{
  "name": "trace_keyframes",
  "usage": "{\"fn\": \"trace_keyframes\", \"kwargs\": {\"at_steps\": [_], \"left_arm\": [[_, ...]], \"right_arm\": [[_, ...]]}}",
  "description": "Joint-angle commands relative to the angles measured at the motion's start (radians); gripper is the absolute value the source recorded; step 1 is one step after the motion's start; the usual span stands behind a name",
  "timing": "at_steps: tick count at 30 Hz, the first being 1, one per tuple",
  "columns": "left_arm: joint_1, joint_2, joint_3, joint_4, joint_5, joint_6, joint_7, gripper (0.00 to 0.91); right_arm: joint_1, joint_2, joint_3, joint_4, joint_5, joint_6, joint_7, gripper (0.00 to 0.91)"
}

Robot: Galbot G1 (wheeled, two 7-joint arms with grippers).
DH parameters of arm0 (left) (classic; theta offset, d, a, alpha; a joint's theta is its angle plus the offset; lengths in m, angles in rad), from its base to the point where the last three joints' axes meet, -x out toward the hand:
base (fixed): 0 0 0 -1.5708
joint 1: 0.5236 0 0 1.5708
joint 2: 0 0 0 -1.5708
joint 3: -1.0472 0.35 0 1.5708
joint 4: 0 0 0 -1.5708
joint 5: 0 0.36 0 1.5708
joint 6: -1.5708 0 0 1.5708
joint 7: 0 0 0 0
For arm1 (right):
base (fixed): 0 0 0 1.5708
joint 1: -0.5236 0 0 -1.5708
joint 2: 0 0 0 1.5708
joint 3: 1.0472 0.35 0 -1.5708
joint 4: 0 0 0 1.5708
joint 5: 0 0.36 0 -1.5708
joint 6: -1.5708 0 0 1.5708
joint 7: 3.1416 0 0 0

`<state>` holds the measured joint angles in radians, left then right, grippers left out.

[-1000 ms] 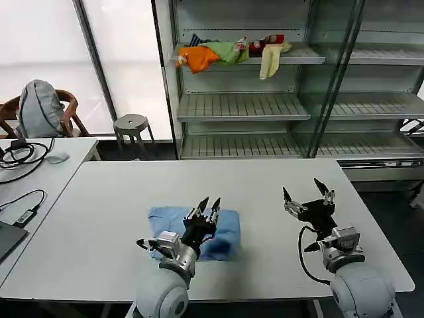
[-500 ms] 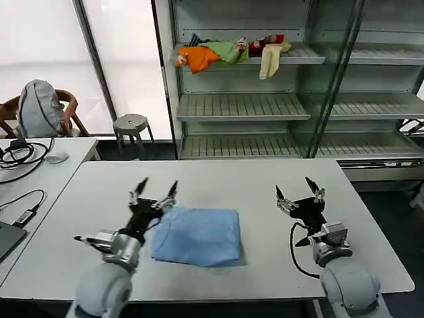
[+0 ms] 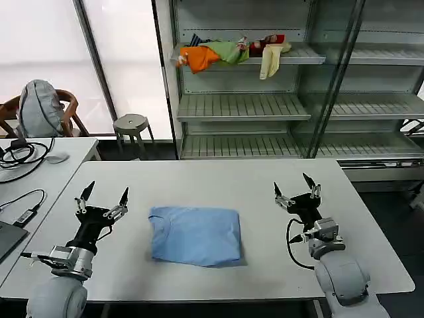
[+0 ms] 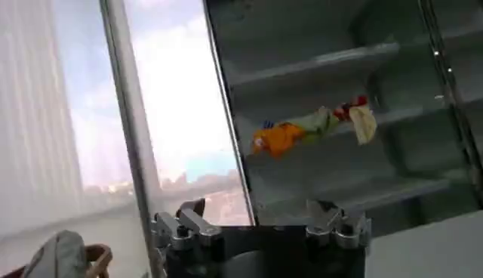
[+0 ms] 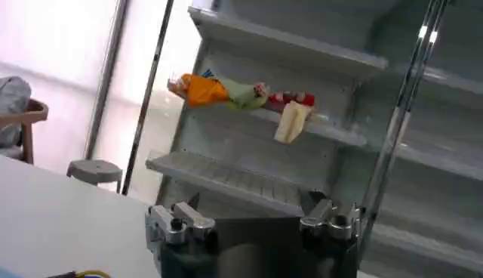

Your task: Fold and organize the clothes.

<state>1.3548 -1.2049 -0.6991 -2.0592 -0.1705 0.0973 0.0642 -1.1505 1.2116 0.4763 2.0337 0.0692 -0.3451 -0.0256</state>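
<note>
- A wide pale grey table [image 3: 218,179] fills the foreground.
- A second light table [image 3: 40,169] stands at the left with black cables [image 3: 20,156] and a laptop corner [image 3: 6,238] on it.
- Behind stands a metal shelving unit [image 3: 245,106] with slatted shelves and glass doors.
- A heap of orange, green, red and cream garments [image 3: 228,53] lies on its upper shelf.
- Bright frosted windows [image 3: 40,53] light the room from the back left.
- A grey round stool [image 3: 131,124] sits near the windows.
- A wooden chair [image 3: 13,109] carries a grey backpack [image 3: 40,107].

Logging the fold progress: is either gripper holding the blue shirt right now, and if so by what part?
Nothing is held. The left gripper and right gripper are both open, one to each side of the folded light blue T-shirt on the table.
</note>
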Motion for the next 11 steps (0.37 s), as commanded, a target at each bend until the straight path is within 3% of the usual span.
{"fn": "trace_keyframes", "kwargs": {"at_steps": [1,11], "left_arm": [[0.045,0.003,-0.093,-0.004,0.172,-0.045,-0.03,0.907],[0.018,-0.021,-0.082,0.058,0.175,-0.128,-0.044,0.907]], "right_arm": [[0.011,0.009,-0.016,-0.072,-0.041,0.117,0.004,0.907],[-0.01,0.0,-0.021,-0.06,-0.055,0.15,0.021,0.907]]}}
